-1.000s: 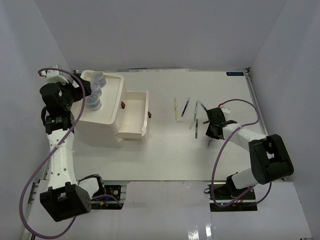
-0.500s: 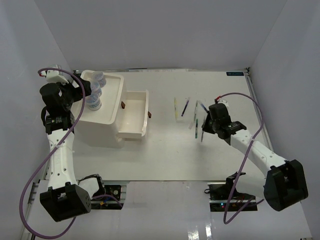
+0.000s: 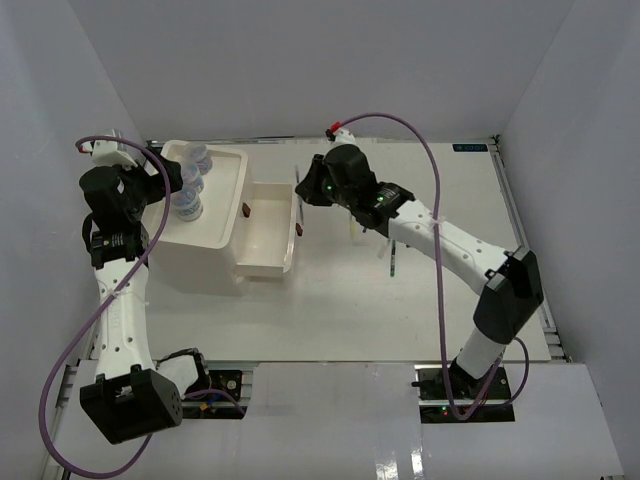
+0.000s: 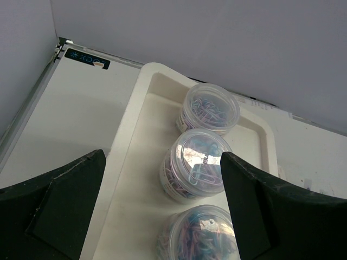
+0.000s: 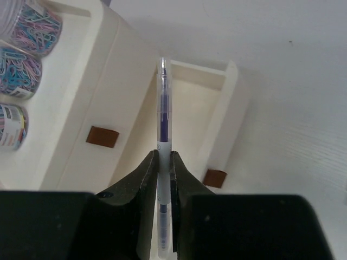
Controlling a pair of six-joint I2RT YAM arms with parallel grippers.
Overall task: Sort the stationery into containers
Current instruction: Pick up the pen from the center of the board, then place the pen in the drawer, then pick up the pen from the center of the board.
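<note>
Right gripper [image 5: 164, 157] clamps a pen [image 5: 163, 97] beside the open drawer [image 5: 225, 116]; I'd centre it above, lower, then let go

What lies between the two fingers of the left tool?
In the left wrist view, three clear jars of paper clips stand in a row in the white tray, under the open left tool.

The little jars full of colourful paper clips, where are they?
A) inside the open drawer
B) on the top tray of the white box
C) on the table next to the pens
B: the three jars stand in a row inside the top tray, and the pulled-out drawer holds no jar.
</note>
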